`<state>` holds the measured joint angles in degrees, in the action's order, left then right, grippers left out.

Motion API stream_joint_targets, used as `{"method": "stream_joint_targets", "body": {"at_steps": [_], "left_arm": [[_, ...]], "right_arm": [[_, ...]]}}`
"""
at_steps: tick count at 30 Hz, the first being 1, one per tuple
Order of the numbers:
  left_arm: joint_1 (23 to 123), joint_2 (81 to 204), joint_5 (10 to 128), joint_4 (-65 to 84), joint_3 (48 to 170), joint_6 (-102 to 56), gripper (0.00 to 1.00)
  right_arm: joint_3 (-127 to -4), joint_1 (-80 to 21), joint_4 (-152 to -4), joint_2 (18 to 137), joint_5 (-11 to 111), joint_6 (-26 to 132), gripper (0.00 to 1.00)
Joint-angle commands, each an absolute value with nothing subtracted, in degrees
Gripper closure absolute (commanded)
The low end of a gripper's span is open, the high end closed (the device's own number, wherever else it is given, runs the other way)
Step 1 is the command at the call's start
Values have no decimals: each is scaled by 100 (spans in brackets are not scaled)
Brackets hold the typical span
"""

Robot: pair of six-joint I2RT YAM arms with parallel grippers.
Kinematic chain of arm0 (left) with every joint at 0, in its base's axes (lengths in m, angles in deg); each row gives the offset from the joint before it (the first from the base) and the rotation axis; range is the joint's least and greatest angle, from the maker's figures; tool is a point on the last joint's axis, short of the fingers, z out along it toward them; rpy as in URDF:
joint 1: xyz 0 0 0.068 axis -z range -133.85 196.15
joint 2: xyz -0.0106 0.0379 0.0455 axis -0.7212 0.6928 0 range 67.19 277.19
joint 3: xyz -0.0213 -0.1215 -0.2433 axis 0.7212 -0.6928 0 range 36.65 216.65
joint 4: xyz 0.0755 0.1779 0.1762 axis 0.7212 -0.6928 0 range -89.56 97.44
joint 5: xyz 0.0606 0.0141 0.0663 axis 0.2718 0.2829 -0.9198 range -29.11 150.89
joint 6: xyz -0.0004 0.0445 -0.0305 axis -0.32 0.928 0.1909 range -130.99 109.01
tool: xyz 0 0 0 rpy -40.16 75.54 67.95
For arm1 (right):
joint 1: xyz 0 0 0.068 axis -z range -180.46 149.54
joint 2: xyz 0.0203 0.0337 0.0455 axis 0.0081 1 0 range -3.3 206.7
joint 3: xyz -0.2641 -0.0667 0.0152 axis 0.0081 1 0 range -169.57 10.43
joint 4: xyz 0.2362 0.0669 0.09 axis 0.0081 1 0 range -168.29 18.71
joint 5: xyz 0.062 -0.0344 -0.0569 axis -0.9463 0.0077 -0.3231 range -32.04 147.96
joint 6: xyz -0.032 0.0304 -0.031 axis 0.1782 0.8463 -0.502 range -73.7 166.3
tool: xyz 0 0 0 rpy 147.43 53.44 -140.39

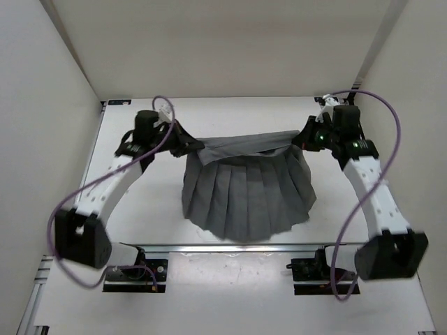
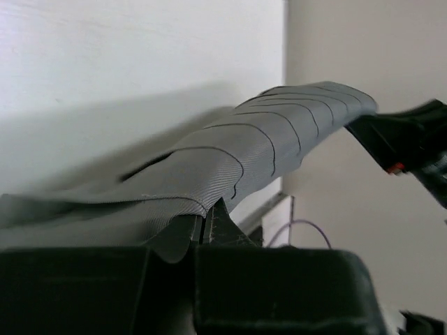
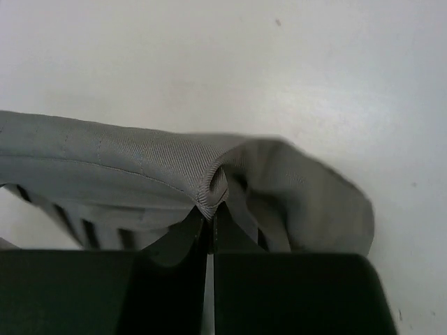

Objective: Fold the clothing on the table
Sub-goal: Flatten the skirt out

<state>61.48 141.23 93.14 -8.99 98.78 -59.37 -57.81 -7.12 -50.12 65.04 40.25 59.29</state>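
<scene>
The clothing is a dark grey pleated garment, lifted at its far edge and hanging down toward the near side of the table. My left gripper is shut on its far left corner, and the fabric drapes over the pinched fingertips. My right gripper is shut on the far right corner; a bunched fold of the clothing sits between its fingertips. The band between the two grippers is stretched taut above the table.
White walls close in the table on the left, right and back. A metal rail runs along the near edge, with the arm bases on its near side. Purple cables loop beside both arms.
</scene>
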Motion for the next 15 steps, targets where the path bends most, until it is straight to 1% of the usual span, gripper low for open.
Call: {"method": "stream_joint_targets", "body": {"at_steps": [1, 2, 4, 7, 9, 12, 15], "left_arm": [[6162, 14899, 8867, -907, 11121, -5513, 100], [6136, 15301, 8857, -1030, 11405, -5433, 100], [6127, 15866, 8935, -1006, 12449, -5476, 100], [5969, 16236, 9137, -1023, 13514, -5678, 100], [5864, 16299, 9165, -1049, 13947, -5678, 100], [5740, 16018, 9253, -997, 13896, -5600, 100], [5705, 15370, 9323, -595, 12695, -5686, 100]], "right_arm": [[-6687, -459, -5324, 7164, 3766, 5862, 100], [-6891, -416, -5333, 7411, 3958, 5817, 100], [-7741, -477, -5280, 7633, 4283, 5676, 100], [-8578, -582, -5350, 7774, 4591, 5431, 100], [-8790, -661, -5490, 7547, 4837, 5273, 100], [-8687, -706, -5649, 7195, 4699, 5236, 99], [-7626, -443, -5824, 6590, 4182, 5631, 100]]}}
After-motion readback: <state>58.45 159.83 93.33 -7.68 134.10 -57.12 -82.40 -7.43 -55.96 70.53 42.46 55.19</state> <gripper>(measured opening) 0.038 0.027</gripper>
